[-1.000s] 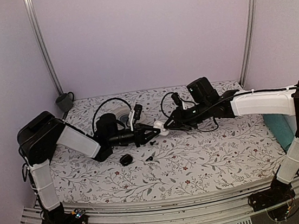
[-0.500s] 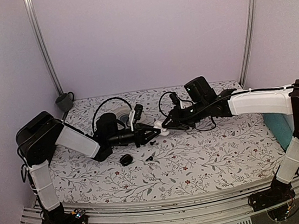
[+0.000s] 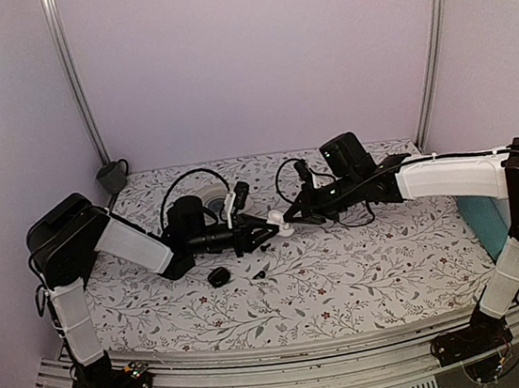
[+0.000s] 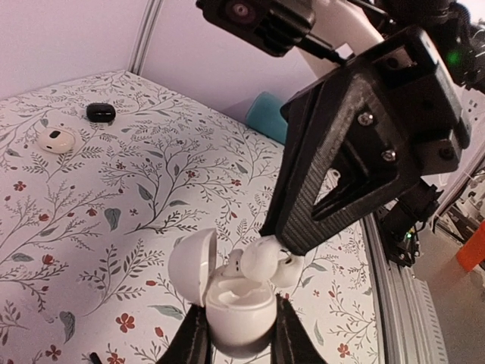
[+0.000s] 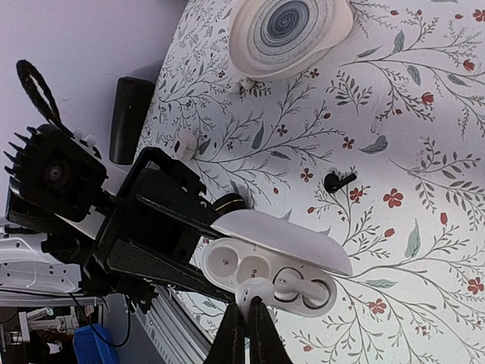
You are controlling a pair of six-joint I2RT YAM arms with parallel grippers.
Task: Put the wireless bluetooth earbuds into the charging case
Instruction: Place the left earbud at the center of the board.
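Note:
My left gripper (image 4: 239,337) is shut on the white charging case (image 4: 241,307), holding it above the table with its lid (image 4: 189,265) swung open. One of the wireless bluetooth earbuds (image 5: 299,284) sits in a well of the case (image 5: 227,262). A second earbud (image 5: 258,290) is pinched in my right gripper (image 5: 248,305), which is shut on it at the case's near rim, beside two bare wells. The left wrist view shows that earbud (image 4: 261,258) just over the case mouth. In the top view the two grippers (image 3: 262,229) (image 3: 292,215) meet mid-table.
A round white disc (image 5: 288,30) lies at the back. A black bit (image 5: 339,180) and a black lump (image 3: 218,277) lie on the floral cloth. A small white oval thing (image 4: 54,139), a teal block (image 3: 485,218) at right and a grey cup (image 3: 113,177) at back left.
My right gripper has shifted slightly left toward the case and its jaws have closed tighter on the earbud. The left arm has held still.

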